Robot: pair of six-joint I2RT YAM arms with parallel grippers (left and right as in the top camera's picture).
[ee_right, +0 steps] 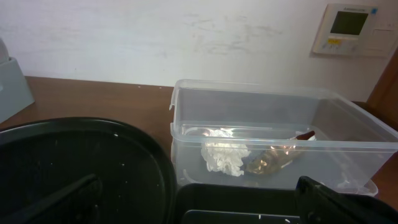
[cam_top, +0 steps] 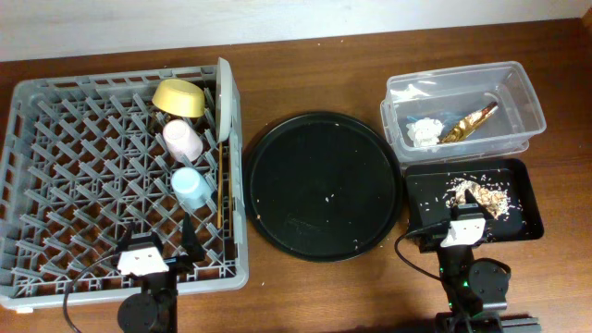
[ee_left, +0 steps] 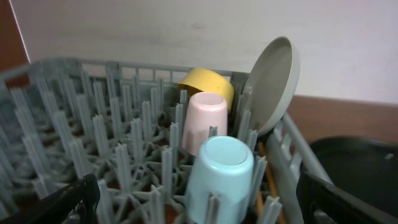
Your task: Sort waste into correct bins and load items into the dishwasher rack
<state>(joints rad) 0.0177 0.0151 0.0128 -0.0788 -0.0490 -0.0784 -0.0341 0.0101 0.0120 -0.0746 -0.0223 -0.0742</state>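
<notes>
Left gripper (cam_top: 157, 240) and right gripper (cam_top: 462, 215) wide open, empty; plate (ee_left: 270, 84) leans at the edge of the rack (cam_top: 55, 102); a careless arm sweep could tip it out.

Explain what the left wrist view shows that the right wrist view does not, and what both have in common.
Only the left wrist view: the yellow bowl, pink cup and light-blue cup among the pegs of the dishwasher rack, with the white plate standing on edge at its right side.
Only the right wrist view: the clear tub holding the napkin and gold-brown wrapper, and a wall panel.
Both: the round black tray and the brown table. Of the rack, the right wrist view catches only a grey corner.
</notes>
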